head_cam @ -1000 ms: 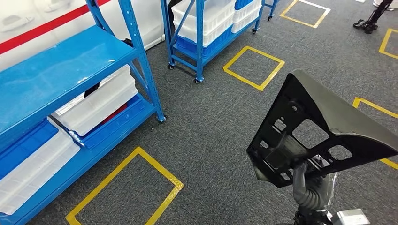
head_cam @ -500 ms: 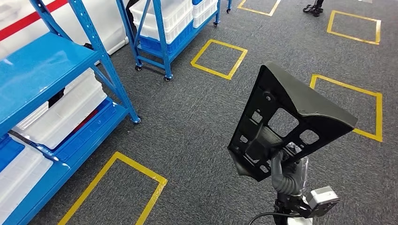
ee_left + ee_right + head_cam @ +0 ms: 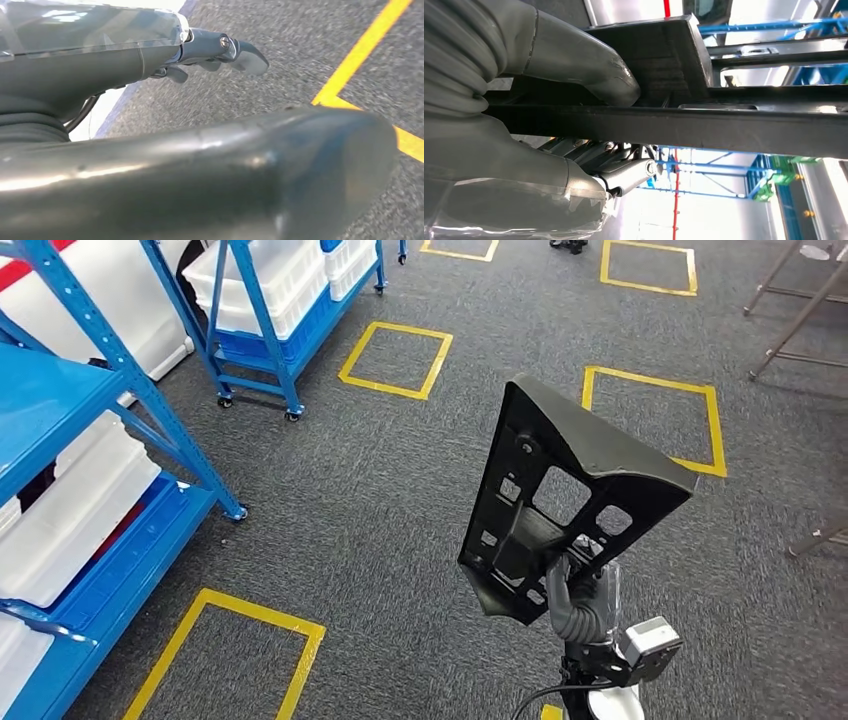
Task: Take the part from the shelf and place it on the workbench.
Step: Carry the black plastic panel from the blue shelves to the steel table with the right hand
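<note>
The part point(image 3: 565, 485) is a large black plastic panel with several cut-out windows, held upright over the grey carpet. My right hand point(image 3: 580, 602) grips its lower edge from below. In the right wrist view the thick grey thumb point(image 3: 574, 57) presses on one side of the part's black frame point(image 3: 734, 127) and the darker fingers point(image 3: 624, 172) wrap the other side. My left hand point(image 3: 217, 50) hangs over the carpet with its fingers stretched out and nothing in it. The blue shelf point(image 3: 70, 390) stands at the left edge.
White bins point(image 3: 60, 510) lie on the shelf's lower level. A wheeled blue rack point(image 3: 265, 300) with white crates stands at the back left. Yellow tape squares point(image 3: 395, 360) mark the carpet. Thin metal legs point(image 3: 800, 300) stand at the far right.
The whole picture has shifted left, so the camera has turned right, away from the shelf. The part stays in my right hand, held the same way.
</note>
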### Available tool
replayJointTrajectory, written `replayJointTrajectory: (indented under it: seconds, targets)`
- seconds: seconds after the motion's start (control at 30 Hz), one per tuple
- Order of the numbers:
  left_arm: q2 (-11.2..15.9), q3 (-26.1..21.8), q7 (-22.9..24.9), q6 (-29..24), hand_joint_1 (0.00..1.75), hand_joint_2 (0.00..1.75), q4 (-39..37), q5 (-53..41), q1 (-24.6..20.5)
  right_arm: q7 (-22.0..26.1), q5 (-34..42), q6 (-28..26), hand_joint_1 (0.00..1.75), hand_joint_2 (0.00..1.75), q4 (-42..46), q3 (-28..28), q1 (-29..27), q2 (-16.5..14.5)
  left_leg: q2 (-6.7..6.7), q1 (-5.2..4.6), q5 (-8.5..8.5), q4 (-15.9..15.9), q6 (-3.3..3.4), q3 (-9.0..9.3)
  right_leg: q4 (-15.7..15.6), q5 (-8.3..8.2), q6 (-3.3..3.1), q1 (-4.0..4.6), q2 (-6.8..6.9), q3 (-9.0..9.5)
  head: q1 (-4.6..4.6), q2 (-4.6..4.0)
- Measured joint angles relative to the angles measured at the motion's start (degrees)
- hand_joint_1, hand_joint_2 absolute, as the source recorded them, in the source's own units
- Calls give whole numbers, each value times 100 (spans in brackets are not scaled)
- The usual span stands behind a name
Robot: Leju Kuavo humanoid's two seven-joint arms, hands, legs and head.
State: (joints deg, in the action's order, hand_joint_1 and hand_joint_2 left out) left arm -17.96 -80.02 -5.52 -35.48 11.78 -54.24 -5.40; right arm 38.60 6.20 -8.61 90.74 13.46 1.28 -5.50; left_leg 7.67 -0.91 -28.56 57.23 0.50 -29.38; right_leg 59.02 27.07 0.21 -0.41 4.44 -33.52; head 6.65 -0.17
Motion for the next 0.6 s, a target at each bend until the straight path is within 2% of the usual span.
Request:
replayJointTrajectory:
  seconds: [0.03, 0.07, 0.1, 0.17, 0.2, 0.23, 0.27, 0.3, 0.33, 0.4, 0.43, 0.47, 0.53, 0.57, 0.6]
  targets:
    - [0, 0, -19, 5, 0, 0, 0, 14, -2, -1, 3, -6, 175, 175, -16, 11, 4, 2, 28, 7, -16, 9, -31, -3, -13, -16, -35, -1, -74, -10, -1, 0]
    - [1, 0, -38, 13, 0, 0, 0, 25, -2, -2, 4, -14, 175, 175, -28, 21, 7, 5, -41, 21, -69, 62, -66, -20, -29, -38, -76, -11, -143, -21, -1, -1]
    - [1, -1, -61, 22, 0, 0, 0, 40, -1, -3, 5, -23, 175, 175, -40, 34, 19, 8, -181, 37, -186, 215, -96, -81, -46, -64, -116, -24, -217, -35, 0, -1]
    - [2, -6, -112, 54, 0, 0, 0, 77, 7, -5, 13, -42, 175, 175, -54, 63, 54, 13, -555, 68, -571, 865, -131, -359, -56, -103, -174, -33, -361, -68, 0, -1]
    - [2, -11, -140, 75, 0, 0, 0, 103, 11, -8, 16, -51, 175, 175, -61, 73, 68, 15, -657, 75, -756, 1279, -137, -544, -52, -115, -189, -28, -440, -86, 1, 0]
    - [3, -16, -167, 99, 0, 0, 0, 126, 14, -11, 20, -61, 175, 175, -68, 78, 72, 15, -700, 80, -857, 1594, -140, -689, -47, -124, -195, -23, -525, -98, 1, 0]
    - [3, -21, -196, 124, 0, 0, 0, 154, 15, -14, 24, -69, 175, 175, -74, 79, 71, 17, -714, 84, -841, 1716, -138, -749, -40, -131, -194, -20, -614, -104, 1, -1]
    - [4, -26, -229, 150, 0, 0, 0, 180, 15, -17, 31, -81, 175, 175, -80, 79, 69, 20, -725, 92, -710, 1611, -132, -706, -32, -138, -187, -19, -708, -107, 1, -1]
    - [4, -31, -263, 179, 0, 0, 0, 207, 14, -20, 40, -93, 175, 175, -85, 79, 68, 23, -775, 106, -491, 1285, -124, -564, -24, -144, -178, -21, -800, -105, 0, -1]
    - [4, -44, -330, 236, 0, 0, 0, 257, 15, -21, 56, -117, 175, 175, -86, 79, 71, 34, -1030, 144, -123, 494, -107, -228, 2, -157, -142, -20, -968, -120, 0, -1]
    - [5, -58, -357, 264, 0, 0, 0, 285, 18, -22, 61, -127, 175, 175, -85, 79, 72, 40, -1141, 157, -40, 243, -96, -130, 12, -172, -108, -22, -1041, -143, -1, -1]
    - [5, -77, -380, 289, 0, 0, 0, 307, 18, -23, 64, -136, 175, 175, -84, 79, 68, 52, -1199, 158, -27, 132, -80, -88, 14, -192, -68, -25, -1108, -171, -1, -1]
    - [4, -110, -431, 349, 0, 0, 0, 354, 16, -26, 70, -154, 175, 175, -81, 73, 49, 92, -1102, 145, 2, 91, -13, -87, 1, -240, 23, -43, -1225, -223, -1, -1]
    - [3, -117, -463, 386, 0, 0, 0, 373, 12, -27, 74, -163, 175, 175, -79, 65, 36, 120, -1032, 143, 32, 65, 34, -83, 30, -221, 52, -41, -1170, -253, -1, -1]
    - [3, -121, -500, 430, 0, 0, 0, 391, 13, -30, 77, -169, 175, 175, -75, 57, 29, 147, -956, 144, 64, 34, 84, -87, 140, -141, 75, -33, -1044, -313, -1, -1]
